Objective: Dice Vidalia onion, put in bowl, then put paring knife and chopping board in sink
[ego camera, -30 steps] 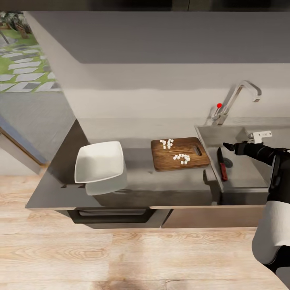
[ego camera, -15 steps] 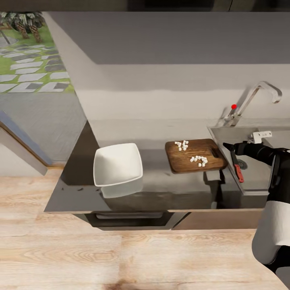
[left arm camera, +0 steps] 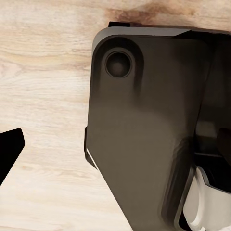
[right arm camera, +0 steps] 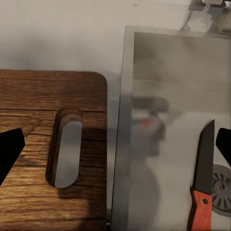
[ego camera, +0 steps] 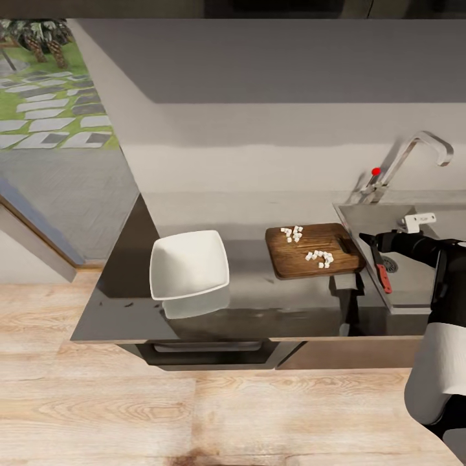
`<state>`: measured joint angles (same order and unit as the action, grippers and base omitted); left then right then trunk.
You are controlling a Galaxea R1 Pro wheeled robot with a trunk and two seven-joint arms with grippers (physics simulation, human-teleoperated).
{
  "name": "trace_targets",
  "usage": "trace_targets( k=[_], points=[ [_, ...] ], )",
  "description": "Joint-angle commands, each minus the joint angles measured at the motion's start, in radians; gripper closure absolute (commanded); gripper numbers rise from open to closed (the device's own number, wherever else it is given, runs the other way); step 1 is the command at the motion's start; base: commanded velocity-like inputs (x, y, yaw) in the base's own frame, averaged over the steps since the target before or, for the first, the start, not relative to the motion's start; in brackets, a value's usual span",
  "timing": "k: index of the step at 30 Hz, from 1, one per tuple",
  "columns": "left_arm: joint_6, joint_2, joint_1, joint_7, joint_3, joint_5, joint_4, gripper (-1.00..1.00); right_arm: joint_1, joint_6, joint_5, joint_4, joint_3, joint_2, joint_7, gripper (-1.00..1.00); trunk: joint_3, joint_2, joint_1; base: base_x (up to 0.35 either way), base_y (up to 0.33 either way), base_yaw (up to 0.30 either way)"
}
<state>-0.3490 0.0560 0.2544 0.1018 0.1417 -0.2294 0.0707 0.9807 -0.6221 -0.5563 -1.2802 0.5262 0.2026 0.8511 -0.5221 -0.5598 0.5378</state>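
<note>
Board [ego camera: 314, 249] flat on the desk [ego camera: 259, 291], its slotted end just beside the sink [ego camera: 408, 288] rim. Two small clusters of white onion dice [ego camera: 320, 257] on the board, apart from each other. White bowl [ego camera: 189, 264] on the desk, well apart from the board, on the side away from the sink. Knife [ego camera: 381, 266] lies in the sink basin, red handle toward the desk's front edge, next to the drain [ego camera: 389, 263]. Right gripper [ego camera: 366, 237] hangs over the sink rim beside the board; right fingers [right arm camera: 10, 147] spread wide, nothing between them. Left finger [left arm camera: 9, 149] tip shows above wooden floor [left arm camera: 43, 96]; left fingers' spread cannot be told.
</note>
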Motion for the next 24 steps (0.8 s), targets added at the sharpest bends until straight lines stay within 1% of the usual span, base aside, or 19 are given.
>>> trace_targets(
  k=[1,7,9,12,14,24],
  points=[
    [-0.007,0.001,0.002,0.002,0.009,-0.007,0.004,-1.00,0.001,-0.002,-0.009,-0.001,0.001,0.000,0.009,-1.00,-0.001,-0.001,0.000,0.000,0.000,0.000],
    [-0.007,0.001,0.002,0.002,0.009,-0.007,0.004,-1.00,0.001,0.001,-0.013,-0.001,0.003,0.003,0.007,-1.00,-0.001,-0.001,0.000,0.000,0.000,0.000],
    [-0.007,0.001,0.002,0.002,0.009,-0.007,0.004,-1.00,0.001,0.002,-0.026,-0.001,0.003,0.003,0.007,-1.00,-0.001,-0.001,0.000,0.000,0.000,0.000],
    [-0.007,0.001,0.002,0.002,0.009,-0.007,0.004,-1.00,0.001,0.003,-0.065,-0.001,0.002,0.002,0.007,-1.00,-0.001,-0.001,0.000,0.000,0.000,0.000],
    [-0.007,0.001,0.002,0.003,0.008,-0.007,0.004,-1.00,0.001,0.003,-0.075,-0.001,0.002,0.002,0.009,-1.00,-0.001,-0.001,0.000,0.000,0.000,0.000],
    [-0.007,-0.001,0.002,0.004,0.008,-0.008,0.003,-1.00,0.001,0.001,-0.080,-0.001,0.002,0.000,0.012,-1.00,-0.002,-0.001,0.000,0.000,0.000,0.000]
  ],
)
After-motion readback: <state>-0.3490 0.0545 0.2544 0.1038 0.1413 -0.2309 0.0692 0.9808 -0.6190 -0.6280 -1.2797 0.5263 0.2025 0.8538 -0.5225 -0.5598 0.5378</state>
